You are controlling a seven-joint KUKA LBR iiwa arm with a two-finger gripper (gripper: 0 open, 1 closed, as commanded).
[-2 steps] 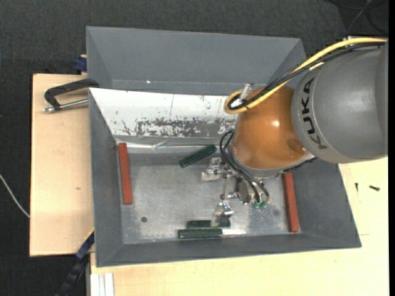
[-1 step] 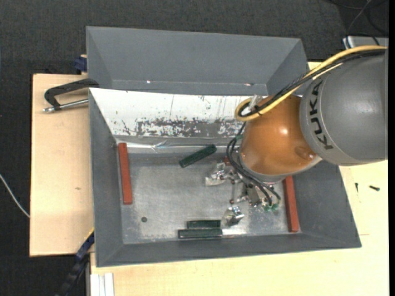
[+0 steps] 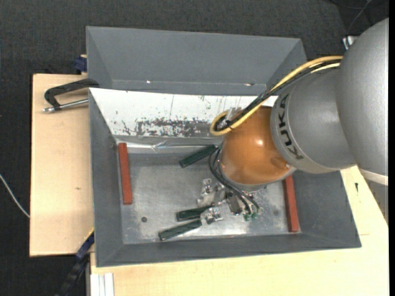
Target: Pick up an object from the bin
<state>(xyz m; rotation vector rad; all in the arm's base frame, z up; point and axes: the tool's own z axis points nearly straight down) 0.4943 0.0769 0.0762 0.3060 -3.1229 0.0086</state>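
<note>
Dark-green stick [image 3: 190,214] lies near-horizontal, right end at gripper [image 3: 217,207].

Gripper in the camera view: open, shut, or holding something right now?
Gripper: cannot be told. It is low over the floor of the bin, next to a dark green strip.

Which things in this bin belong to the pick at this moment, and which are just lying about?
In play: gripper, low over the bin floor; middle dark green stick, just left of it.
Lying about: front dark green stick by the near wall; rear dark green stick; red strip at the left.
</note>
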